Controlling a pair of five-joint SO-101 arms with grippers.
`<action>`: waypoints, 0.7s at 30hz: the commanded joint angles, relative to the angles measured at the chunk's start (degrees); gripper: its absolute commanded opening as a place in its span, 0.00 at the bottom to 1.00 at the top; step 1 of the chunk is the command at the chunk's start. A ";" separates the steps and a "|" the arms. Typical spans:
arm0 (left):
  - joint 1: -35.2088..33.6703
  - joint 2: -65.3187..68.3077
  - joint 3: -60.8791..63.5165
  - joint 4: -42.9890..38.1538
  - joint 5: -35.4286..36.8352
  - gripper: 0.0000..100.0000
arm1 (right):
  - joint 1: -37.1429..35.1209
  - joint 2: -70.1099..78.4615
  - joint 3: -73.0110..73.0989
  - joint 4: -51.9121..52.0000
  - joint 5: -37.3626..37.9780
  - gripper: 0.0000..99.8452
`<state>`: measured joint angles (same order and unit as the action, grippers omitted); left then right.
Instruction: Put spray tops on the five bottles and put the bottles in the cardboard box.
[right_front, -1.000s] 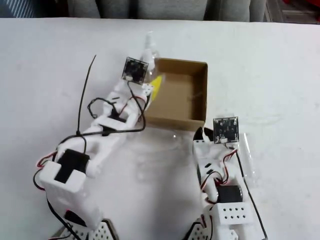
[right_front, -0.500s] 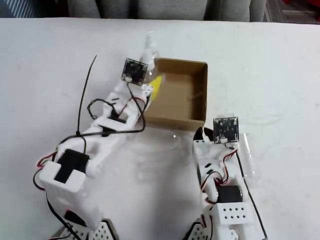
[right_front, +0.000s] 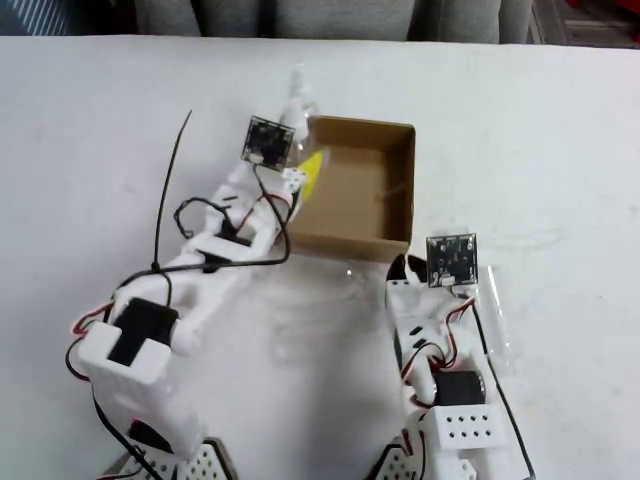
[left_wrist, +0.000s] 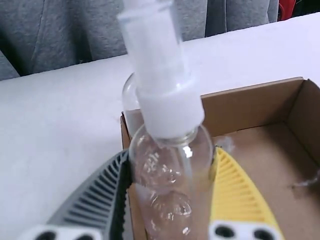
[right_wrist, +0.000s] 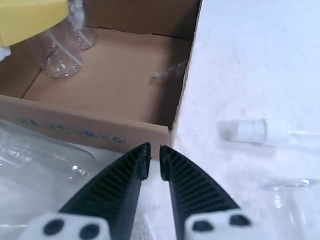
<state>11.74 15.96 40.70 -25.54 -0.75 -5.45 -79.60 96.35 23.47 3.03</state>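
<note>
My left gripper is shut on a clear bottle with a white spray top, gripped between its grey and yellow fingers. The bottle hangs tilted at the left wall of the cardboard box; its base is inside the box under the yellow finger. A second clear shape lies just behind it. My right gripper is shut and empty, just outside the box's near wall. A loose spray top lies on the table to its right.
Clear bottles lie on the white table: one in front of the box, between the arms, and another beside the right arm. A black cable arcs over the left arm. The box floor is brown.
</note>
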 joint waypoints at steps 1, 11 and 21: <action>-1.63 -0.22 0.44 -0.62 -0.53 0.15 | 0.75 -0.31 0.70 0.04 0.62 0.02; -1.71 -0.22 0.35 -0.70 1.85 0.21 | 0.75 -0.31 0.70 0.04 0.62 0.02; -2.24 -0.13 0.44 -0.35 1.93 0.31 | 0.75 -0.31 0.70 0.04 0.70 0.02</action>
<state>10.59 16.75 41.49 -24.92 0.31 -5.45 -79.60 96.35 23.47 3.03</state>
